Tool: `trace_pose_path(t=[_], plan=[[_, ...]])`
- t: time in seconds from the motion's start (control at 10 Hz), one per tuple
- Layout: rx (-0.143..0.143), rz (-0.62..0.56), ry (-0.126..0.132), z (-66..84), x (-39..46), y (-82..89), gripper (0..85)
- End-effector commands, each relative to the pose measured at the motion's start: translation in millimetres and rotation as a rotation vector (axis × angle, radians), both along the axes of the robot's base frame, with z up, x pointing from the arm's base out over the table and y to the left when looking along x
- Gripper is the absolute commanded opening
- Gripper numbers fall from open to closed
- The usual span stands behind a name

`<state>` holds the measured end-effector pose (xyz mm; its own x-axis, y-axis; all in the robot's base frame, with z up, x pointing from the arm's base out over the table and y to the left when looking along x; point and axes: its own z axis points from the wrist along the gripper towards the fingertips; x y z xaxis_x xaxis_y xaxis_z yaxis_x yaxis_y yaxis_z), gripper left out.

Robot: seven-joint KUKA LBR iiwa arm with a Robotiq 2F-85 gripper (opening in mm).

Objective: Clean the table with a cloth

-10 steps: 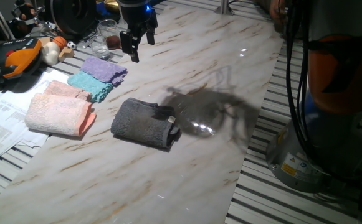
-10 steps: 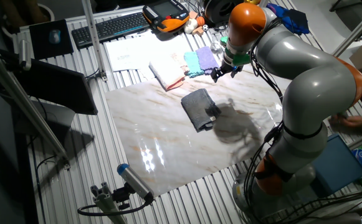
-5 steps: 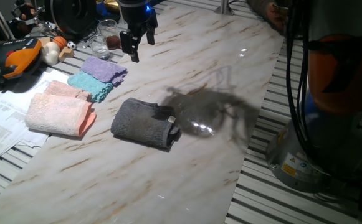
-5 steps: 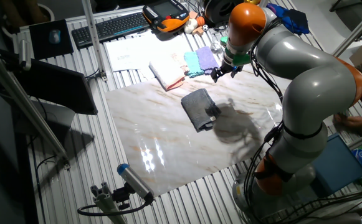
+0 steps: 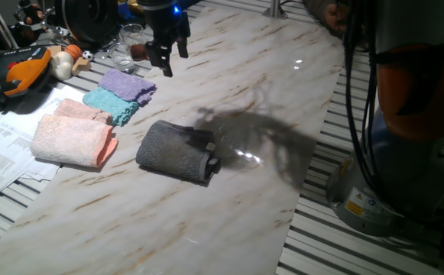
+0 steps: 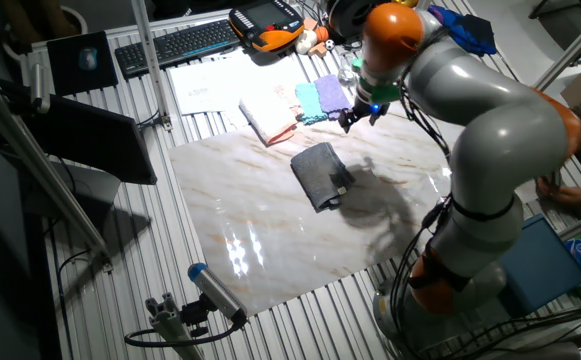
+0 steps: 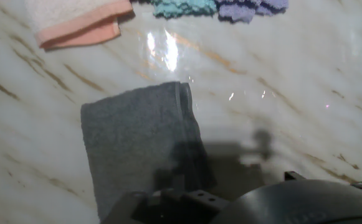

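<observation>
The dark grey folded cloth (image 5: 174, 150) lies flat near the middle of the white marble table (image 5: 252, 84), a small light tag at its right edge. It also shows in the other fixed view (image 6: 318, 172) and fills the lower left of the hand view (image 7: 140, 143). My gripper (image 5: 172, 59) hangs above the table's far part, beyond the cloth and beside the purple cloth. It is apart from the grey cloth, fingers spread and empty. It shows in the other fixed view (image 6: 355, 118) too. In the hand view only its dark body shows at the bottom.
A pink folded towel (image 5: 72, 137), a teal cloth (image 5: 111, 103) and a purple cloth (image 5: 128, 82) lie along the table's left side. Glassware (image 5: 130, 37) and an orange pendant (image 5: 23, 69) stand at the far left. The robot base (image 5: 374, 183) stands right of the table.
The gripper has stayed in place over the far part of the table, but the arm's shadow has moved. The cloths have not moved.
</observation>
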<state>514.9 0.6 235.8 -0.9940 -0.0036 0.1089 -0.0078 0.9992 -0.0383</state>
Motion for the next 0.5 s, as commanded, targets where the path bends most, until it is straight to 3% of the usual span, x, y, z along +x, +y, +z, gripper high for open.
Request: trace_pose_path(t=[0.0, 0.4], plan=[[0.0, 0.0, 0.121, 0.0, 0.0, 0.1, 0.0], [0.004, 0.007, 0.107, 0.1, -1.2, -0.1, 0.0]])
